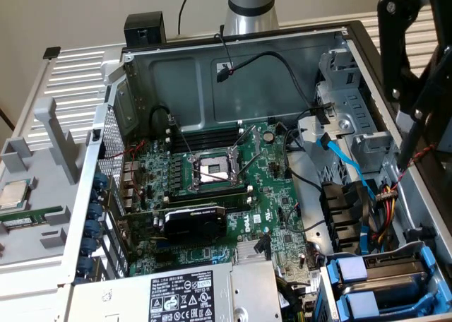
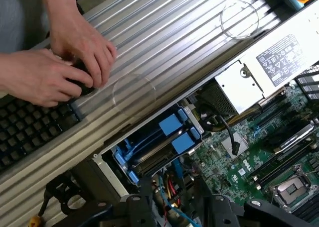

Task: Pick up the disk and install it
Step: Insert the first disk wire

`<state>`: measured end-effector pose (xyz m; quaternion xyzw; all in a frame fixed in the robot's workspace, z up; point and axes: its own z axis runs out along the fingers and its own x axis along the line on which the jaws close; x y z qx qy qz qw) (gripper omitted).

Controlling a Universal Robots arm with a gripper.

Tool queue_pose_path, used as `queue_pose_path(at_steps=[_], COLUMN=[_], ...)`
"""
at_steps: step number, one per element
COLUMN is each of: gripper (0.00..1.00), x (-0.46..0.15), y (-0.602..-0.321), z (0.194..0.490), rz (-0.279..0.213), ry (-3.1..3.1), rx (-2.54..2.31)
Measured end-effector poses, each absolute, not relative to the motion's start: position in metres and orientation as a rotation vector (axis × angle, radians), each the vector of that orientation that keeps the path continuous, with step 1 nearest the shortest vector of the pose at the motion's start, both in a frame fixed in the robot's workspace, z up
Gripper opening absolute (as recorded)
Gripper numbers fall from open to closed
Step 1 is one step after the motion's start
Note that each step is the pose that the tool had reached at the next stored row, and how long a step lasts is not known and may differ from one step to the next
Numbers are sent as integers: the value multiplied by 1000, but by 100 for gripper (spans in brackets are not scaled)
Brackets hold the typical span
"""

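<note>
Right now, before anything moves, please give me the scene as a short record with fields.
case: open, motherboard exposed
blue carriers: two, in the drive bay, exterior view's lower right
gripper: over the case's edge, exterior view's right
hands: a person's, on a black object beside the keyboard
CPU chip: outside the case, exterior view's left

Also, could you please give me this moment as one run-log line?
black gripper: near metal drive bay | two blue plastic carriers: seated in bay | person's hands: at black keyboard
</note>
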<state>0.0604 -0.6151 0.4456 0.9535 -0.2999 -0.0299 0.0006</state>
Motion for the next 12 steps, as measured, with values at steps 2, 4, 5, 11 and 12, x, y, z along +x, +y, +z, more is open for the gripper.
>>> queue_pose_path(at_steps=[2, 4, 5, 11, 12], gripper=[36, 36, 36, 44, 44], x=[61, 62, 62, 62, 62], y=[-613, -612, -611, -602, -602], z=[446, 446, 445, 446, 446], rz=[-83, -82, -82, -80, -80], ry=[-934, -932, -931, -928, -928], rx=[2996, 2994, 2995, 2994, 2994])
